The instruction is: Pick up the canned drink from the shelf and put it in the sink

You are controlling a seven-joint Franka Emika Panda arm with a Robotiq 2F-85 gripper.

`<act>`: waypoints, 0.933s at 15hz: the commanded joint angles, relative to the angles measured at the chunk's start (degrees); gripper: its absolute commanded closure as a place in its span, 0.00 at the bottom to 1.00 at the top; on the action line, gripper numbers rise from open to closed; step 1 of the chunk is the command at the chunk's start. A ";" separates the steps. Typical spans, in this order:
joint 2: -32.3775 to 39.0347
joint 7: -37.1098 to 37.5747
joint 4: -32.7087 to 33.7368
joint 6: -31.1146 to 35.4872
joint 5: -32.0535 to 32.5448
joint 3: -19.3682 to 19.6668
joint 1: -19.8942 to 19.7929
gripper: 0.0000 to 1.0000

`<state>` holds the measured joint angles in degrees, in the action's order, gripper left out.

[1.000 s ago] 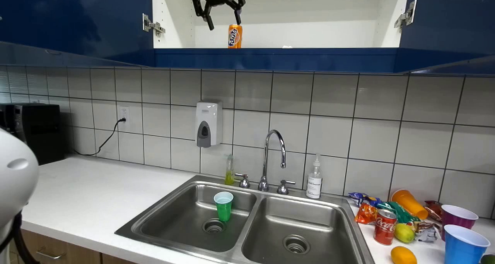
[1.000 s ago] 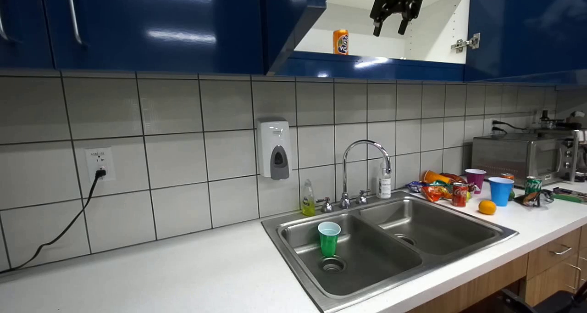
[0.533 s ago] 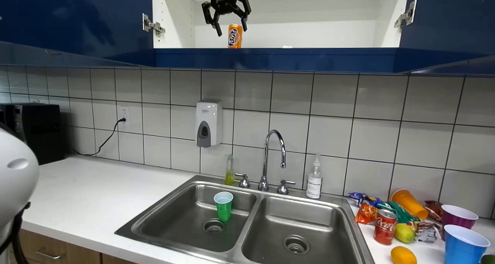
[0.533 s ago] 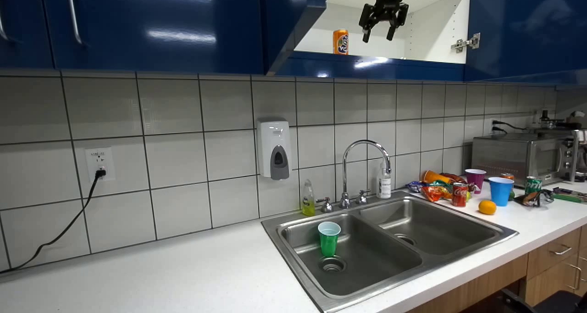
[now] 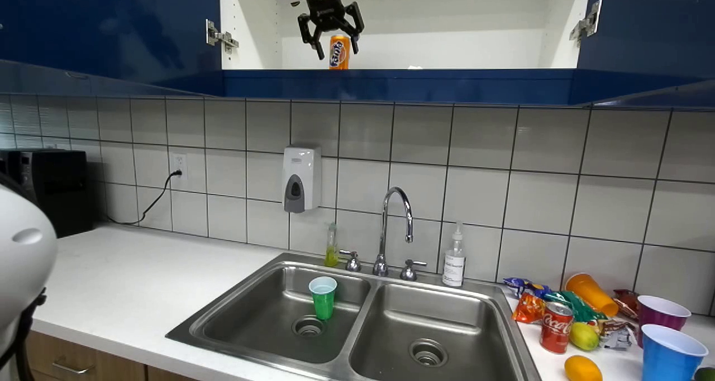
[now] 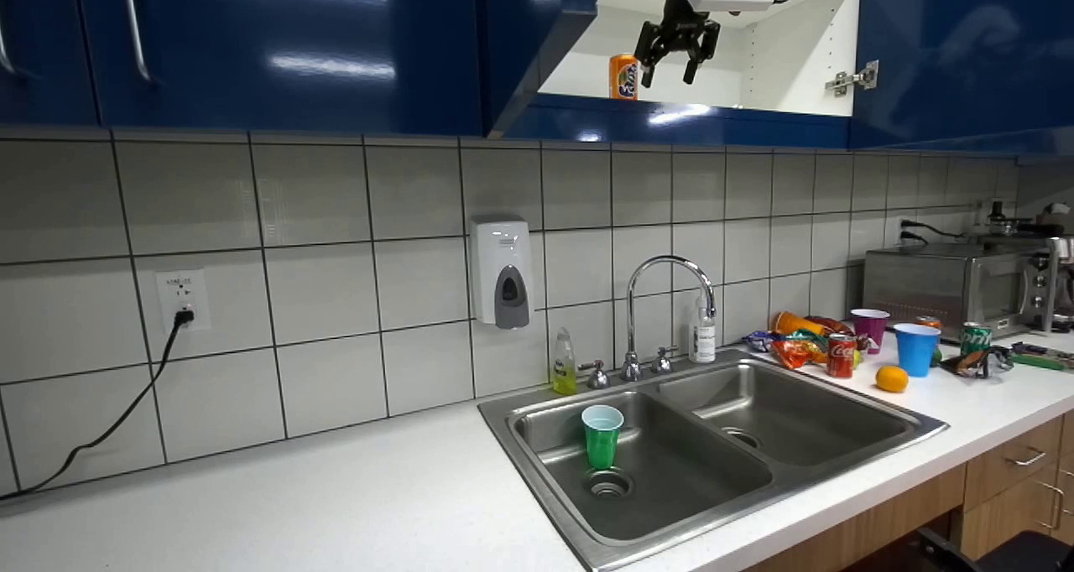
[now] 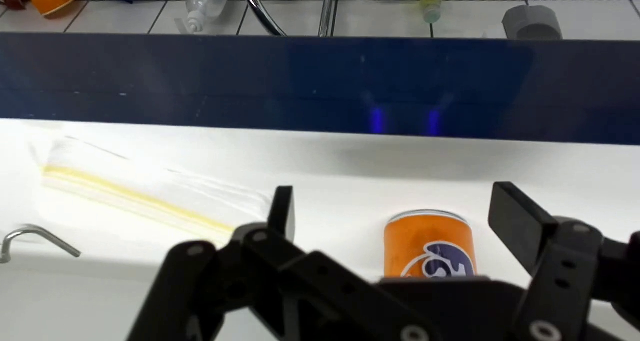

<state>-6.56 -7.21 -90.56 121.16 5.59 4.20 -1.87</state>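
Note:
The canned drink (image 5: 339,52) is an orange can standing upright on the white shelf (image 7: 350,163) of the open cabinet. It also shows in an exterior view (image 6: 623,77). My gripper (image 5: 338,54) is open and empty, pointing down. Its fingers appear on either side of the can there, but in an exterior view the gripper (image 6: 668,82) hangs right of the can, apart from it. In the wrist view the can (image 7: 430,243) shows between the spread fingers, nearer the right one; its lower part is hidden by the gripper body. The steel double-basin sink (image 5: 251,314) lies below the cabinet.
The blue front edge (image 5: 400,85) runs along the shelf. Open blue doors (image 5: 642,34) flank the cabinet. A clear bag (image 7: 135,196) with a yellow strip lies on the shelf. A green cup (image 5: 323,300) stands in the left basin. The faucet (image 5: 385,224) rises behind the sink.
My gripper has moved closer to the can, rightward in one exterior view and leftward in the other. It stays open. The can has not moved.

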 commanded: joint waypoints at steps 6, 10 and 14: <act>6.06 0.58 7.95 0.28 -1.88 -0.63 0.10 0.00; 8.45 0.70 10.54 0.63 -1.79 -0.87 0.17 0.00; 10.22 0.62 11.87 1.76 -1.90 -0.75 0.82 0.00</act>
<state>1.45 -7.21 -81.69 122.31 4.32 3.67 -1.26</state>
